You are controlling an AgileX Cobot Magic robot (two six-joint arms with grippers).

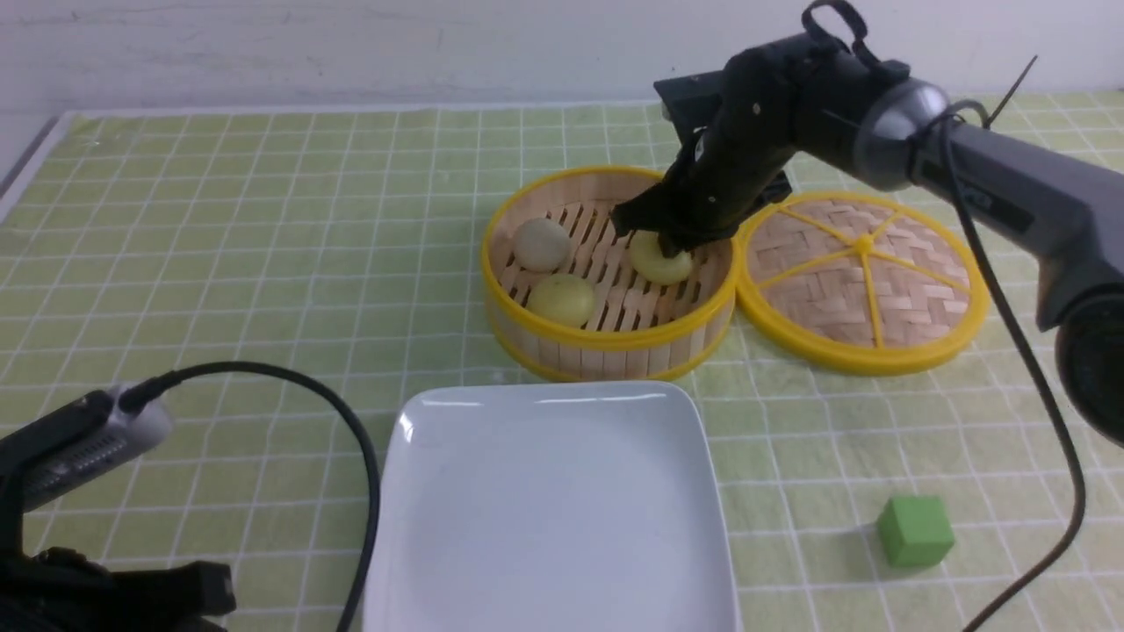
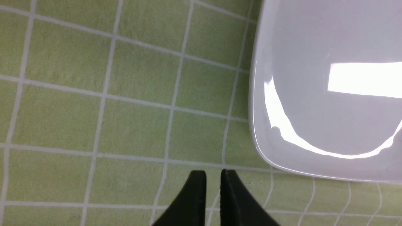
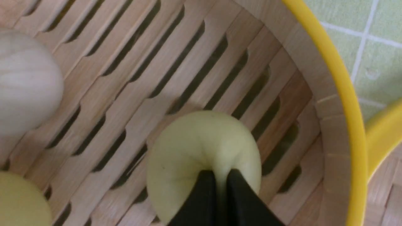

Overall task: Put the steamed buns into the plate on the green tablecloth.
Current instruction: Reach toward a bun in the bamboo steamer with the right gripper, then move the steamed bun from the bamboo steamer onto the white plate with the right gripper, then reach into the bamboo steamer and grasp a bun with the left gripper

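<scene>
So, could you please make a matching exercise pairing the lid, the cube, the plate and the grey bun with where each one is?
1. Lid
2. Cube
3. Plate
4. Grey bun

A. Inside the steamer
B. Between the two arms, nearest the camera of these four
C. Right beside the steamer
D. On the cloth, right of the plate

1-C; 2-D; 3-B; 4-A

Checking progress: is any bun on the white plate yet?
No, all three buns sit in the steamer.
</scene>
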